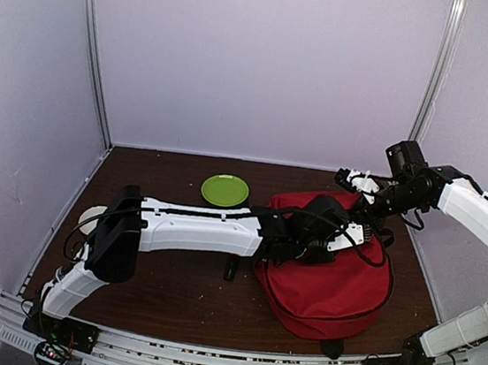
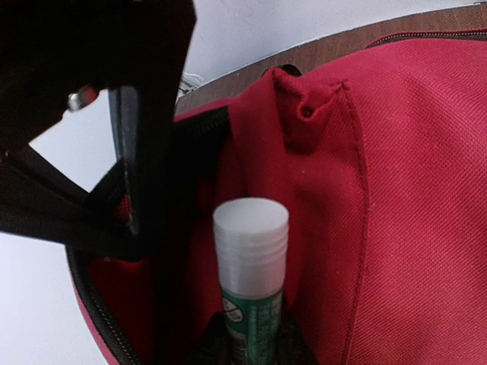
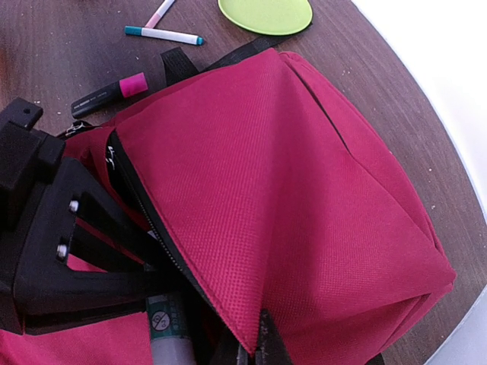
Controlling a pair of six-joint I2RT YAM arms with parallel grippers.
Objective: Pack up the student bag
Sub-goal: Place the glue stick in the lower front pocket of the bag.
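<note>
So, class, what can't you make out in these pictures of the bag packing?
- Student bag interior: top view, covered by its own fabric and the left arm.
- Glue stick label: left wrist view, cut off by bottom edge.
- Pink pen: right wrist view, cut by top edge.

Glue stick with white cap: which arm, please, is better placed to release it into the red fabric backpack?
Left: left gripper holds the glue stick in the backpack's opening; right gripper pinches its flap.

No legible text; print on glue stick (image 2: 249, 304) label and black marker (image 3: 109, 93) too blurred.
</note>
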